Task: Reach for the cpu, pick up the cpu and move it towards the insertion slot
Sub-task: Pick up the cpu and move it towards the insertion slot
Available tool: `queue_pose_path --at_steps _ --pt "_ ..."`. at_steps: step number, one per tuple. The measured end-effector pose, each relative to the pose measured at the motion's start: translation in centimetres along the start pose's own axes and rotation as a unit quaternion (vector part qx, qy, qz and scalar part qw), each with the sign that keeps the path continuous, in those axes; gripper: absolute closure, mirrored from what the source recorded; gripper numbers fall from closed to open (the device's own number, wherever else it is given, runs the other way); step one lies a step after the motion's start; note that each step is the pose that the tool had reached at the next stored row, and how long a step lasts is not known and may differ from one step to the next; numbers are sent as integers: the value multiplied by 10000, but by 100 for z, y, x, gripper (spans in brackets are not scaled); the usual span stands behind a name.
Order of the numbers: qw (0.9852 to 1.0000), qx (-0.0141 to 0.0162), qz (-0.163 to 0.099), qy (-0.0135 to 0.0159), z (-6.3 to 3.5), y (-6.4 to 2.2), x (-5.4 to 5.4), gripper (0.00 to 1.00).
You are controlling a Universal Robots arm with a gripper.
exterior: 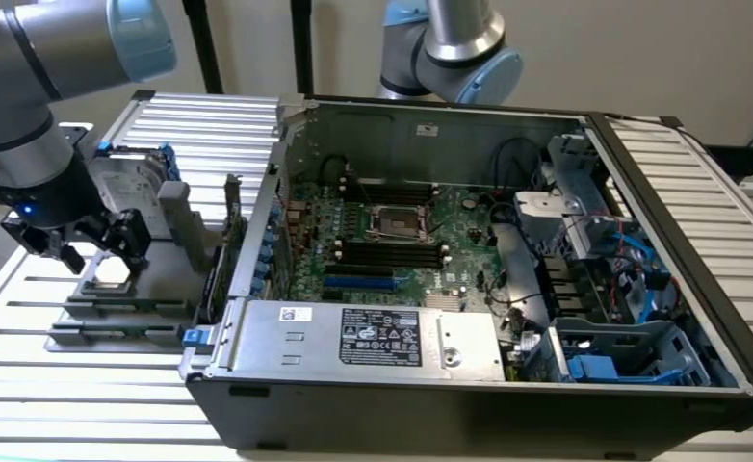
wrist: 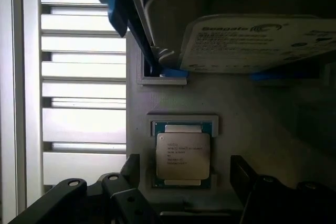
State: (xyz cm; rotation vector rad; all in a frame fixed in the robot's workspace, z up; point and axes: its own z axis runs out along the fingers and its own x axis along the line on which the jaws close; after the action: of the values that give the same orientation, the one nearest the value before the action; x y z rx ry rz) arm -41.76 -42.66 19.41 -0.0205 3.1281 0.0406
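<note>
- The arm's hand (exterior: 98,252) hung low over a grey holder (exterior: 114,322) on the slatted bench (exterior: 56,390), just beside the open computer case (exterior: 544,414), on the exterior view's left.
- The cpu (exterior: 107,272) lay flat in a square recess of that holder with its silvery top up. In the wrist view the cpu (wrist: 183,156) sat squarely in its pocket, printed side showing.
- The hand (wrist: 185,165) was spread, its two dark fingers (wrist: 132,167) standing one on each side of the chip with grey holder (wrist: 252,119) showing between each finger and the chip's edges. I saw no contact with it.
- A white-labelled hard drive (wrist: 257,43) in a blue frame stood upright in the same holder, just beyond the cpu and clear of the fingers.
- The insertion slot (exterior: 399,223), a shiny square frame with a dark centre, sat on the board inside the case, well apart from the hand. The case wall stood between the two.
- My reading of the progress: the reach looked all but finished, with the hand lined up astride the chip. The grasp was not yet made, the cpu had not left its pocket, and the whole carry to the slot was left to do.
</note>
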Motion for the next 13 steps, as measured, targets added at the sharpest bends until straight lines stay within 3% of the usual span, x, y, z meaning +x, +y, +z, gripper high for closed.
queue_pose_path --at_steps 4,13 --pt "10000 -1 14 18 15 7 0 22" --pt "10000 -3 47 28 50 41 5 22"
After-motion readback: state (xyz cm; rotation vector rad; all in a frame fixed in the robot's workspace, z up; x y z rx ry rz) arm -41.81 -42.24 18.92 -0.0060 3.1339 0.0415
